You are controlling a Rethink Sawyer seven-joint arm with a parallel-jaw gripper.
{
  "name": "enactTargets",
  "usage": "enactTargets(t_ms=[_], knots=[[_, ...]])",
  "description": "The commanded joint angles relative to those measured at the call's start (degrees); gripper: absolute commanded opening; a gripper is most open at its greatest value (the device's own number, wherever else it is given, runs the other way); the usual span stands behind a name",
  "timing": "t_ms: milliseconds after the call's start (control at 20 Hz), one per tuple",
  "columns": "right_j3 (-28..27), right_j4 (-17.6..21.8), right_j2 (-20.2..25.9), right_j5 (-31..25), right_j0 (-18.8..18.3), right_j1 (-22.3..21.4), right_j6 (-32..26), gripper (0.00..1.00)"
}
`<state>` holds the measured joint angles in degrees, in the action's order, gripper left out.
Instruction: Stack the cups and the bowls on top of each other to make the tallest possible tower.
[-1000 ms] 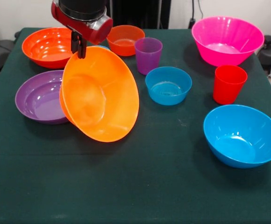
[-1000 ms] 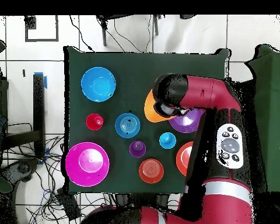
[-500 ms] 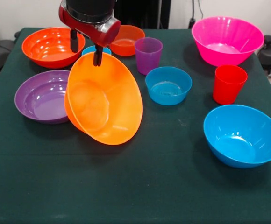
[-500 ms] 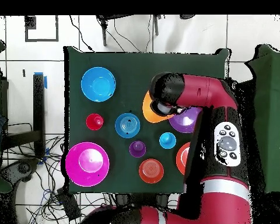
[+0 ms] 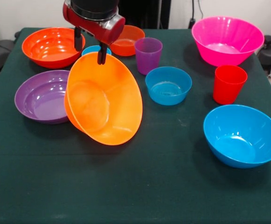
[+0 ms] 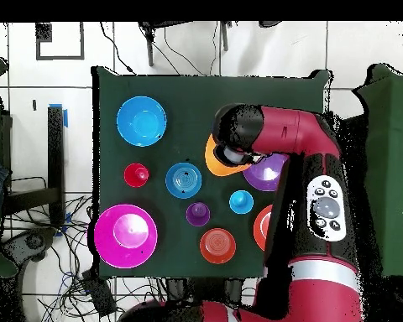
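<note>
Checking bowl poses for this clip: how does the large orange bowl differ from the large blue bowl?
The large orange bowl is tipped on its side, its opening facing the camera, leaning by the purple bowl; the large blue bowl sits upright and alone. The open gripper straddles the orange bowl's upper rim; nothing is touching the blue one. Both are glossy, round and empty.

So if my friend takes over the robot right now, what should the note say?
Gripper: open, just above the large orange bowl's top rim, holding nothing.
Large orange bowl: tipped on its side, leaning on the purple bowl.
Other bowls and the three cups: all separate on the table.
Done: nothing stacked.
Left: set the orange bowl flat, then build the whole tower.
</note>
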<state>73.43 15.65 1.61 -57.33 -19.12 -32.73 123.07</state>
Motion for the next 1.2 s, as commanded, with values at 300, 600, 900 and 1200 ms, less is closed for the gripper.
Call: enactTargets(t_ms=[300,600,900,1200], knots=[[2.15,1.67,5.62,-5.42,-1.54,0.88,-11.66,1.00],[3.88,2.10,8.14,-8.81,-6.85,-3.89,-22.70,1.00],[4.66,3.07,10.77,-9.23,-11.46,-5.04,-26.81,1.00],[2.55,2.24,12.41,-11.79,-12.16,-5.38,-27.18,1.00]])
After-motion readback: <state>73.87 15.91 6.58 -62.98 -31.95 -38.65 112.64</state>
